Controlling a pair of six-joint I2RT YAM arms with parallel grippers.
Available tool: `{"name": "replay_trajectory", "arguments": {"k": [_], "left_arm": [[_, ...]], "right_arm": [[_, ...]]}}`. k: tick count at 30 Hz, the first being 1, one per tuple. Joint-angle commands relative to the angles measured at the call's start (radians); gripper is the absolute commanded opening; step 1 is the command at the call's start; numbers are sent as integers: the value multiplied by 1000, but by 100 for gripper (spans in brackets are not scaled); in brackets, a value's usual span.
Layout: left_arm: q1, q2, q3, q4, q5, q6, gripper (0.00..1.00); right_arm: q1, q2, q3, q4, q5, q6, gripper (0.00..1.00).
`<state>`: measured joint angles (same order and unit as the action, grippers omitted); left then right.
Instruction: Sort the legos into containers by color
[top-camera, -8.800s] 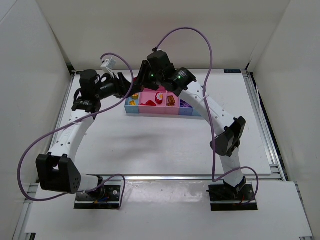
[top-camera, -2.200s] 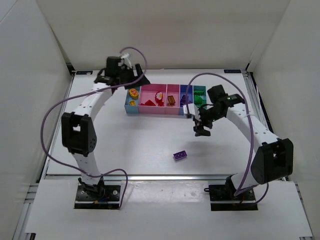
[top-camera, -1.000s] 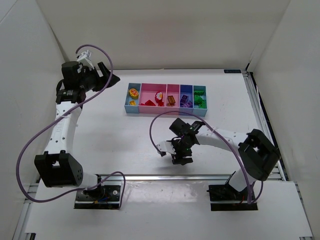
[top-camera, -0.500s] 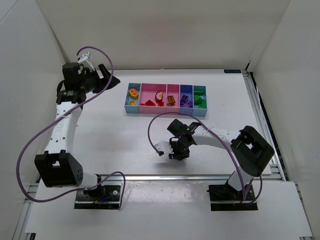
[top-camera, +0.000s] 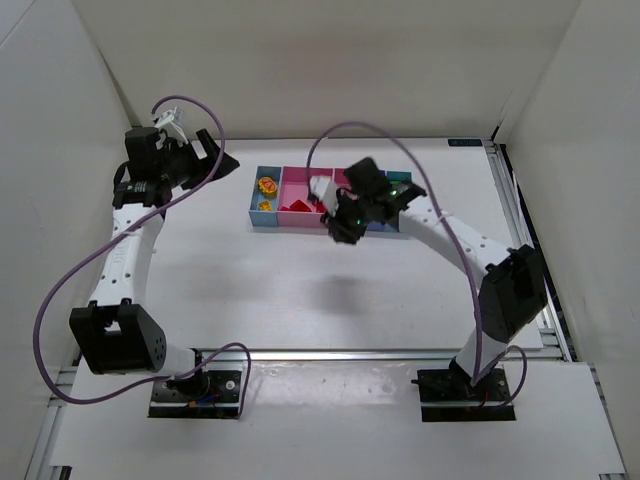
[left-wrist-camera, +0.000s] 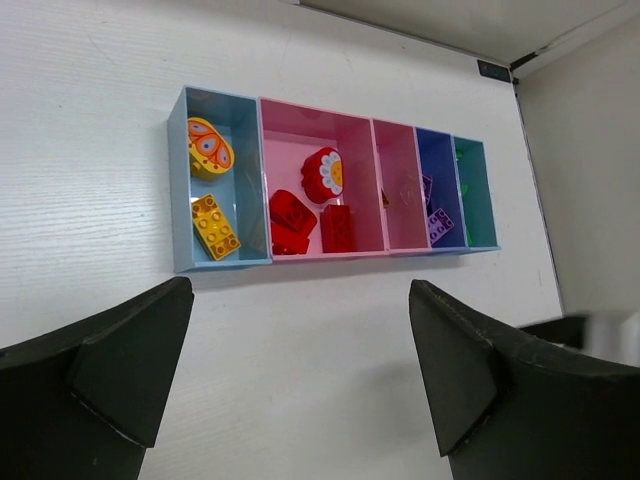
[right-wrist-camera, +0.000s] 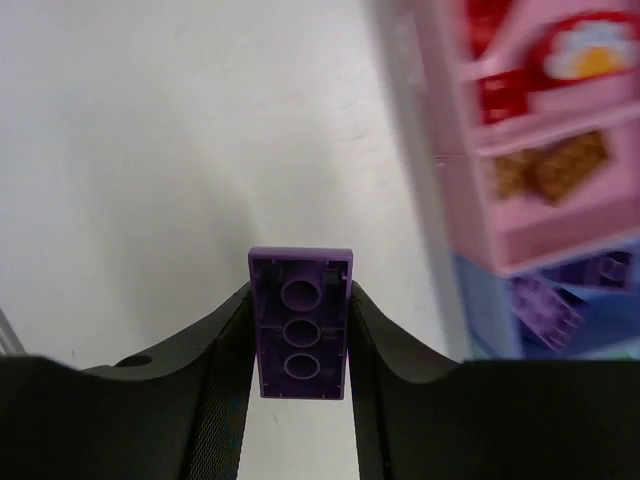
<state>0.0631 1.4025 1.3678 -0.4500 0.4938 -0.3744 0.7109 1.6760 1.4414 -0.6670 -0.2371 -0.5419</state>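
Now R hand (right-wrist-camera: 300, 300) grips purple lego (right-wrist-camera: 300, 345), lifted from table (top-camera: 250, 290) to containers (left-wrist-camera: 225, 266); L hand (left-wrist-camera: 300, 370) wide.

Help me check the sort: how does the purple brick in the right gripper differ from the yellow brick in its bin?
The purple brick is clamped in the right gripper; the yellow brick lies loose in the light blue bin. Purple shows its hollow underside, yellow its studs. Both are rectangular.
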Motion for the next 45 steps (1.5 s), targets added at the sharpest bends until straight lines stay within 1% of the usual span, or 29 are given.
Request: {"name": "replay_trajectory", "arguments": {"k": [1, 2, 3, 4, 5, 6, 8, 9, 10, 12, 14, 16, 24, 26, 28, 29, 31, 34, 37, 38, 39, 41, 42, 44, 45], "left_arm": [[29, -19, 5, -7, -12, -6, 99], [38, -14, 2, -7, 2, -21, 99], [68, -4, -15, -9, 35, -37, 99], [90, 1, -36, 6, 104, -63, 100], [113, 4, -62, 31, 139, -157, 99], [150, 15, -114, 83, 184, -208, 99], [167, 23, -144, 105, 210, -264, 100], [170, 24, -147, 123, 251, -239, 99], [167, 20, -139, 126, 256, -206, 99], [165, 26, -115, 99, 238, -164, 99], [167, 38, -84, 85, 217, -141, 99], [167, 46, -64, 74, 186, -138, 99], [165, 58, -53, 74, 184, -130, 99], [165, 64, -52, 73, 186, -126, 99], [165, 69, -47, 65, 186, -118, 100], [165, 72, -47, 62, 183, -115, 99], [167, 76, -44, 50, 180, -109, 99], [168, 79, -35, 40, 174, -90, 99], [165, 78, -21, 31, 149, -74, 100], [165, 84, -13, 24, 146, -66, 99], [165, 84, -10, 16, 140, -58, 100], [165, 89, 2, 4, 137, -29, 99], [161, 92, 13, -9, 134, -20, 100], [155, 96, 20, -24, 127, 8, 99], [141, 98, 28, -33, 112, 20, 100]], "right_arm": [[-95, 31, 156, 24, 31, 291, 0], [-108, 42, 181, 35, 47, 348, 0], [-120, 53, 207, 49, 76, 368, 0], [-145, 83, 259, 46, 85, 384, 0], [-159, 103, 287, 44, 97, 395, 0], [-187, 120, 310, 37, 108, 411, 0], [-218, 172, 361, 30, 111, 431, 0], [-247, 189, 373, 33, 102, 456, 0], [-267, 223, 402, 21, 96, 473, 0], [-316, 251, 422, 17, 67, 519, 0], [-335, 289, 445, 9, 45, 539, 0], [-350, 320, 453, 7, 39, 582, 0], [-393, 419, 484, 27, 25, 625, 0], [-393, 448, 501, 29, 24, 625, 3], [-396, 471, 527, 27, 30, 629, 9], [-399, 494, 537, 27, 30, 629, 11], [-401, 513, 554, 29, 39, 629, 21], [-403, 539, 564, 32, 50, 623, 23], [-407, 547, 560, 40, 71, 616, 22], [-407, 550, 559, 47, 73, 611, 25], [-409, 550, 559, 49, 70, 608, 30], [-409, 551, 562, 52, 61, 599, 49], [-409, 553, 565, 56, 41, 586, 60], [-407, 545, 570, 61, 36, 585, 73], [-406, 542, 570, 64, 27, 582, 76]]}}
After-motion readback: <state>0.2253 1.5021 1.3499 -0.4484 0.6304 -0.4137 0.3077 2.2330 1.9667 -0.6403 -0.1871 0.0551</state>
